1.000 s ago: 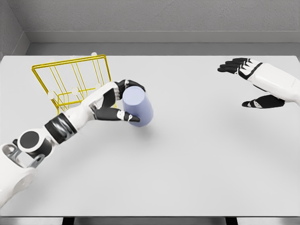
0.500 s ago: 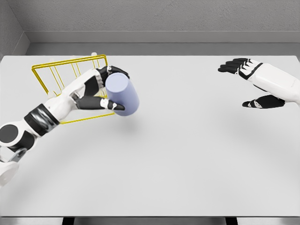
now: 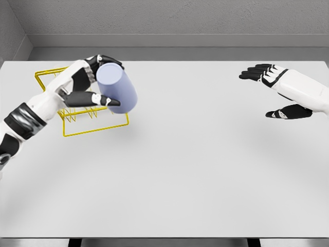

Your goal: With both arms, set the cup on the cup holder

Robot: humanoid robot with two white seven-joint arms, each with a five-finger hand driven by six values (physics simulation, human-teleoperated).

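With its dark fingers (image 3: 105, 60) curled over the top and the thumb pressed along the underside, the left hand (image 3: 88, 82) grips the lavender cup (image 3: 118, 89), tilted, above the yellow wire cup holder (image 3: 97, 124) on the white table (image 3: 205, 170). Well apart, the right hand (image 3: 277, 92) hovers with fingers spread, holding nothing.

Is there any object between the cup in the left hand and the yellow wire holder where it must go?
Nothing visible blocks it. The left hand holds the lavender cup, tilted, directly over the right part of the yellow wire cup holder. The right hand is far away, open.
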